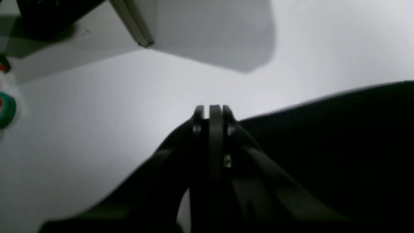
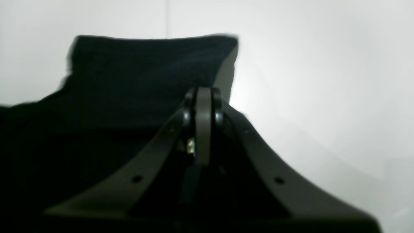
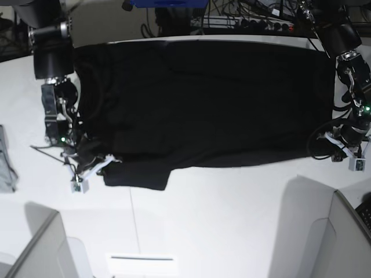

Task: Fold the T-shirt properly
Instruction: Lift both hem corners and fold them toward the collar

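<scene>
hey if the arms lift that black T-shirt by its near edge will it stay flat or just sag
Likely sag: the T-shirt is thin cloth lying limp across the table, with a sleeve flopped out near the right gripper. Probably light too. With the left gripper at the opposite end, the long middle would probably droop.

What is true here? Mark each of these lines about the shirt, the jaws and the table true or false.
1. The T-shirt lies spread flat across the white table. True.
2. An orange print shows on the shirt's upper face. False: only plain black cloth shows.
3. The left gripper has its jaws shut, at the shirt's edge. True.
4. The right gripper has its jaws wide open. False: they are shut, at the shirt's edge.
5. A small grey cloth lies at the left edge of the base view, apart from the shirt. True.
6. The shirt is rolled into a ball. False: it lies spread out, one sleeve sticking out at its near edge.
</scene>
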You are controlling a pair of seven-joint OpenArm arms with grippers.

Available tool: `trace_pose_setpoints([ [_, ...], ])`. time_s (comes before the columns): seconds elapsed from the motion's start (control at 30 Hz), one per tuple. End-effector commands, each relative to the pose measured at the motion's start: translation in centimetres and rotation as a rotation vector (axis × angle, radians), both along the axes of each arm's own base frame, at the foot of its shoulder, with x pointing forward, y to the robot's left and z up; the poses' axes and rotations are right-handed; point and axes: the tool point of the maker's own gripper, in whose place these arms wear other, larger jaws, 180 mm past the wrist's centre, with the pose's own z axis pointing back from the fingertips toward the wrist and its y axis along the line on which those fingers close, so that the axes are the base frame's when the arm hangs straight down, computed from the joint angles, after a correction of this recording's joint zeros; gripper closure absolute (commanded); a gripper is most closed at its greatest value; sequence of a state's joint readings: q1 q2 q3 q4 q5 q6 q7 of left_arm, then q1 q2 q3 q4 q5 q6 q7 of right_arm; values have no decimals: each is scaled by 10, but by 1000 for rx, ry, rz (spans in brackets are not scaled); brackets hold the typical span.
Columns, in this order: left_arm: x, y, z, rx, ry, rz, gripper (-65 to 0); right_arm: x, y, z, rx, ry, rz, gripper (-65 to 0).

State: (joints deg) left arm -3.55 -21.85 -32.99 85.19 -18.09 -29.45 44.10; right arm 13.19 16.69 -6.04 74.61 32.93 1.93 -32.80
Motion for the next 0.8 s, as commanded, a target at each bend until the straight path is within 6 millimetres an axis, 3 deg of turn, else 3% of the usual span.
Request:
trace_pose_setpoints([
  [0.0, 6, 7, 22, 22, -57, 6, 0, 12, -12, 24, -5, -70, -21, 0],
  [0.17, 2, 2, 37, 55, -69, -7, 0, -2, -21, 38, 8, -101, -47, 0],
  [0.43, -7, -5, 25, 44, -46, -13, 0, -30, -24, 55, 7, -100, -41, 0],
  [0.77, -46, -16, 17, 111, 29, -51, 0, -81, -31, 68, -6, -55, -56, 0],
])
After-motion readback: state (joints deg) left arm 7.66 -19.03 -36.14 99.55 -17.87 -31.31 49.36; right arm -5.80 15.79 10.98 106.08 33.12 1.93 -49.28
